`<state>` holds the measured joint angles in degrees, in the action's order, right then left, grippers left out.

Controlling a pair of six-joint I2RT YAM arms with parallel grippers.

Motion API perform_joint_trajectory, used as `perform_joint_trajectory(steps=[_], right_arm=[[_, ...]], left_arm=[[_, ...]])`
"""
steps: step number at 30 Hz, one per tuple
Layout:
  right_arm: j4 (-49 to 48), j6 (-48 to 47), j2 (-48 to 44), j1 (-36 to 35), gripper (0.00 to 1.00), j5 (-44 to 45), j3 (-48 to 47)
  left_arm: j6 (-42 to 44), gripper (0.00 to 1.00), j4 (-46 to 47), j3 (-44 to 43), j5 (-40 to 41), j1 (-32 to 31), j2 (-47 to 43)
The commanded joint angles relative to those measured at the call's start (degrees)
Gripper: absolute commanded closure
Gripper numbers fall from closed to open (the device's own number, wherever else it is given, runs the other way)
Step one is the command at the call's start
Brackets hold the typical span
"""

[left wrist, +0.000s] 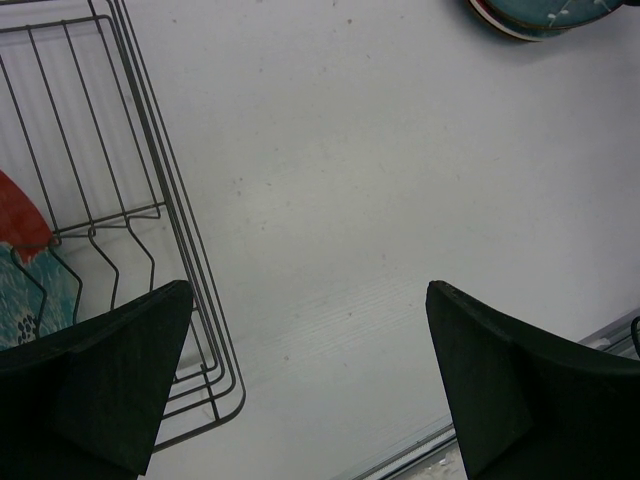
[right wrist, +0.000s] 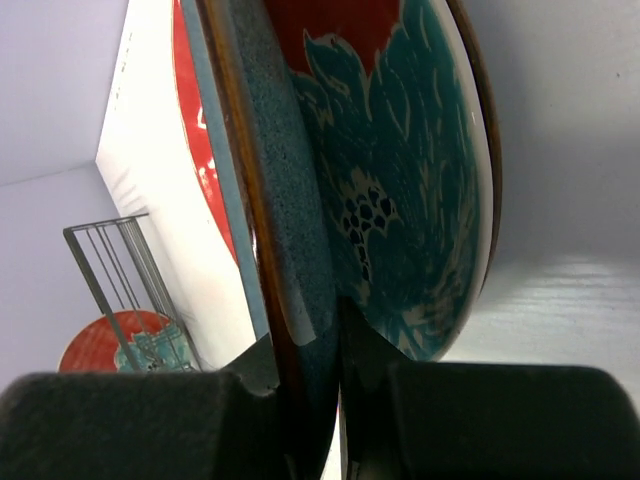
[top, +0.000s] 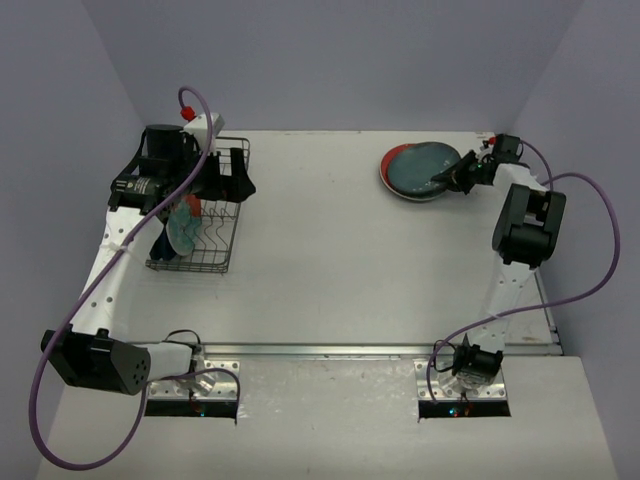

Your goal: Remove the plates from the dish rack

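Here the right fingers (right wrist: 500,420) are pinched narrow on the rim of the top plate (right wrist: 400,200), blue-teal with a brown edge. It sits on a red plate (top: 386,170) at the far right of the bench (top: 320,250). The dish rack (top: 215,250) stands well apart at the far left, with one floral plate (top: 183,230) upright among its prongs. The left fingers (left wrist: 100,380) hang wide apart above the rack's right wall, holding nothing. From above, that arm hides the rack's far end. Purple cables (top: 619,240) loop beside both arms.
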<state>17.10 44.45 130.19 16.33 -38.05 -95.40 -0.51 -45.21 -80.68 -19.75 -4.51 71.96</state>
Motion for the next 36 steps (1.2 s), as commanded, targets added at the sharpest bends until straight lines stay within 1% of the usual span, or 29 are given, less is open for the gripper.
perform_joint_trajectory(steps=[1, 4, 5, 6, 8, 13, 15, 18, 20, 24, 30, 36], right_arm=[[-2.33, -0.57, -0.67, -0.89, 0.83, -3.19, -5.06], [4.72, -5.61, -0.29, -1.29, 0.55, 4.3, -7.25], [7.51, -7.71, -0.31, -1.49, 0.48, 7.26, -8.24], [10.2, -9.62, -0.39, -1.82, 0.47, 9.64, -9.09], [12.31, -11.78, -0.75, -2.28, 0.41, 14.9, -9.62], [17.0, -15.77, -0.24, -3.34, 0.32, 23.11, -12.19], [18.15, -17.11, 0.12, -3.77, 0.26, 25.59, -13.09], [18.93, -18.6, 0.36, -4.32, 0.14, 28.62, -13.77], [19.53, -19.43, 1.12, -4.67, 0.08, 30.62, -14.64], [20.83, -19.75, 2.59, -4.9, 0.04, 31.05, -16.46], [21.81, -20.3, 4.2, -4.99, 0.01, 32.72, -18.22], [20.69, -20.06, 5.44, -5.15, 0.01, 28.6, -18.39]], left_arm=[[-0.1, 0.0, 2.12, -2.27, 0.23, 0.56, -1.48], [-0.1, 0.0, 2.36, -1.68, -0.41, 0.56, -1.48], [-0.1, 0.0, 2.43, -1.54, -0.57, 0.56, -1.48], [-0.1, 0.0, 2.5, -1.4, -0.63, 0.56, -1.48], [0.03, 0.0, 2.71, -1.19, -0.1, 0.62, -1.41], [0.19, 0.0, 2.79, -0.73, -0.4, 0.56, -0.95], [0.25, 0.0, 2.79, -0.55, -0.64, 0.56, -0.95], [0.25, 0.0, 2.94, -0.1, -0.46, 0.56, -0.95], [0.25, 0.0, 2.97, 0.21, -0.44, 0.63, -0.93], [0.25, 0.0, 3.11, 0.44, -0.37, 0.56, -0.74], [0.68, 0.0, 2.9, 0.38, -0.2, 0.56, -0.16], [1.79, 0.0, 3.11, 0.53, -0.2, 0.56, 0.11]])
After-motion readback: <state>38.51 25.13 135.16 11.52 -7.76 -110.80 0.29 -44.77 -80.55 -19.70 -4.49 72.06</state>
